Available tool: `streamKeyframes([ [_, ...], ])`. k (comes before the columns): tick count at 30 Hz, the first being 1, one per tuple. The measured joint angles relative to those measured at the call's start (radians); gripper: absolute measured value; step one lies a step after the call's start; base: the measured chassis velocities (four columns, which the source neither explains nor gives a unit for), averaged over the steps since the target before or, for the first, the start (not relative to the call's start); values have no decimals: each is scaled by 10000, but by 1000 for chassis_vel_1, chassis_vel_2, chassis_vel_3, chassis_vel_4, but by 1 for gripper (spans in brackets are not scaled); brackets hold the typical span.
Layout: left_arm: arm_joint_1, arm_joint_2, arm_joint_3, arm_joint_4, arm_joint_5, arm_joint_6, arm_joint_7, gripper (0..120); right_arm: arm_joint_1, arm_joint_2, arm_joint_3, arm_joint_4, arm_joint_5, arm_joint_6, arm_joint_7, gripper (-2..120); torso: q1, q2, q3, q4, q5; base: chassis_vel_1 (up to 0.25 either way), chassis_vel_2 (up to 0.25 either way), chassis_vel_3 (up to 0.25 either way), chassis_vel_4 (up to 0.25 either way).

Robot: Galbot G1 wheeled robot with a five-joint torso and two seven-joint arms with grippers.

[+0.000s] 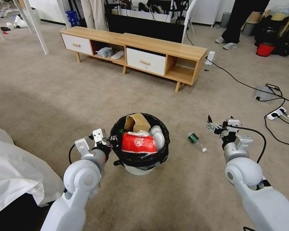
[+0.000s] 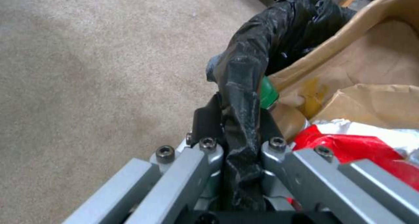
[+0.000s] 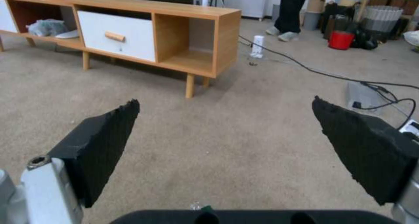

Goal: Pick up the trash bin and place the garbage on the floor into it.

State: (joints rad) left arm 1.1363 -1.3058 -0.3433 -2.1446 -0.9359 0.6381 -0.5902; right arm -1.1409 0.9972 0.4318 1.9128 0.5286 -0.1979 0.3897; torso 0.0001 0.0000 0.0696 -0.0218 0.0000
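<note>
The trash bin (image 1: pixel 138 169), white with a black bag over its rim (image 2: pixel 262 47), is in front of me. It holds a brown paper bag (image 1: pixel 137 122), a red wrapper (image 1: pixel 138 143) and white tissue (image 1: pixel 157 134). My left gripper (image 1: pixel 113 140) is shut on the bin's near-left rim, and the left wrist view shows the fingers (image 2: pixel 205 119) pinching the black bag there. A clear bottle with a green label (image 1: pixel 196 140) lies on the carpet to the right of the bin. My right gripper (image 1: pixel 215 125) hovers open just right of the bottle, its black pads (image 3: pixel 100 148) wide apart.
A low wooden TV cabinet (image 1: pixel 163 48) stands ahead. Cables and power strips (image 1: pixel 276 113) run over the floor on the right, and a red bucket (image 1: pixel 265 49) stands at the far right. White sheeting (image 1: pixel 13 166) lies at my left. Open carpet surrounds the bin.
</note>
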Motion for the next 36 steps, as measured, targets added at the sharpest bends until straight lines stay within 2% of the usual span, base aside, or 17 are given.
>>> streamKeyframes([
  [11,-19,28,-18,25,-1,-5,6,4,58,59,-30,-87,-42,38,4,100,-1,0,-1,0,-1,-27,25,29,-32],
  [24,-27,16,10,47,5,-34,6,4,60,92,-69,-176,-221,196,34,100,2,-1,4,3,0,-145,152,143,-141],
  [36,-34,-17,13,46,0,-161,-20,4,52,76,-85,-169,-243,195,52,100,0,0,0,1,0,-6,9,-3,-3],
])
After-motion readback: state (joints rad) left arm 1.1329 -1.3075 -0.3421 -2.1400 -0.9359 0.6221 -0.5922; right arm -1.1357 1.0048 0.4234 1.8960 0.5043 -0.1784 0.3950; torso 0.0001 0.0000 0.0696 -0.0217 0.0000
